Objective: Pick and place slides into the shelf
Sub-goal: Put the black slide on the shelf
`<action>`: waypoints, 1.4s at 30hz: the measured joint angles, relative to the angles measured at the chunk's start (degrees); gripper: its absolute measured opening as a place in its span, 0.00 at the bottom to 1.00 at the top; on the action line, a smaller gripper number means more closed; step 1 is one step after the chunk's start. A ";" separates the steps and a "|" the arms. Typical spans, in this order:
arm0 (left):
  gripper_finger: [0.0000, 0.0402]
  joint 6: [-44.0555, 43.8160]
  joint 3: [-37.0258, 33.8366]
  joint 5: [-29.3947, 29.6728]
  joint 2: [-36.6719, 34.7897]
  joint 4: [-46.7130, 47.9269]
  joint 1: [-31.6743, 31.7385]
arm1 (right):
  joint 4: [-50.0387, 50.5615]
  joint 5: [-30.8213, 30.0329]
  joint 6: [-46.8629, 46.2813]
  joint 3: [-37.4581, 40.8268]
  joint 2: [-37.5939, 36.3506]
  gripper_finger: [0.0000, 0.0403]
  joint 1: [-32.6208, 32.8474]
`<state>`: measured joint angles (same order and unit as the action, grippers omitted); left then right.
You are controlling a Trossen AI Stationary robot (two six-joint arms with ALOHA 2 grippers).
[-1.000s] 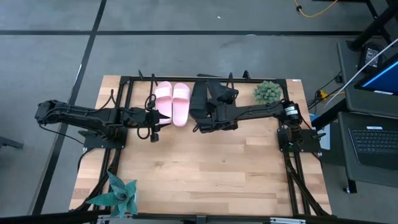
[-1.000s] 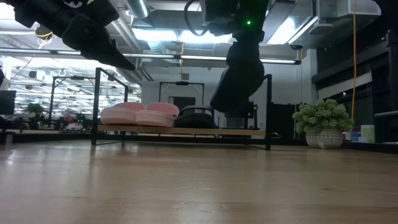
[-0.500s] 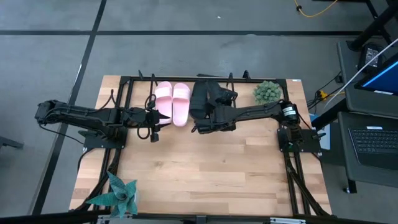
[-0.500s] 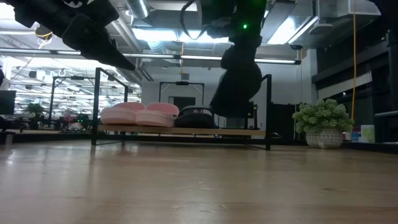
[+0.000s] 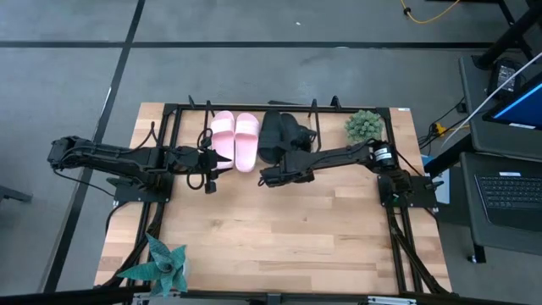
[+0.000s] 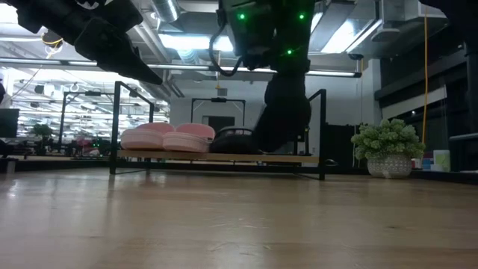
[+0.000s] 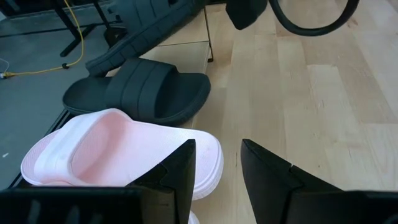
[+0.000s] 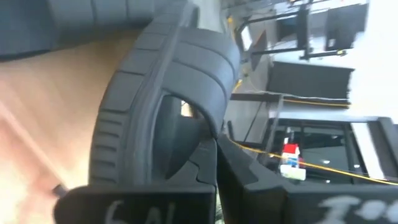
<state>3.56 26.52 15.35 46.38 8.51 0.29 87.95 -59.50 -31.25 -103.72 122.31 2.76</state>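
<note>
The right gripper [image 5: 269,176] has come down over the shelf [image 5: 332,108], its arm swinging lower across the board. The second black slide [image 6: 287,112] clamped in its jaws has come down with it: in the low view it now hangs lower, its bottom end nearly at the shelf board beside the first black slide [image 5: 272,135].

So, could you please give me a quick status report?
Right gripper shut on last black slide, tilted over shelf. Left gripper open, waiting beside pink slides. Nothing blocking.
</note>
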 joint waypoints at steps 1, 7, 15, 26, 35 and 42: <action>0.30 -0.01 0.00 0.00 0.01 0.00 -0.01 | -0.20 0.69 -0.01 0.00 0.01 0.00 0.00; 0.30 -0.03 0.00 0.00 0.01 0.00 -0.01 | -1.76 3.76 1.34 0.00 0.01 0.00 0.72; 0.30 -0.08 0.00 0.00 0.01 -0.02 0.01 | -8.85 11.56 9.25 0.00 0.01 0.00 1.81; 0.30 -0.41 0.00 0.00 0.01 -0.01 0.00 | -10.42 11.58 9.10 0.00 0.01 0.00 1.81; 0.30 -0.49 0.00 0.00 0.01 -0.02 -0.01 | -3.30 8.13 3.75 0.00 -0.04 0.00 0.47; 0.30 -0.52 0.00 0.00 0.01 -0.02 -0.01 | -1.41 8.57 3.33 0.00 -0.04 0.00 -0.15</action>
<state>3.05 26.52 15.35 46.39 8.49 0.27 86.54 -50.94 -27.92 -103.72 122.28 2.61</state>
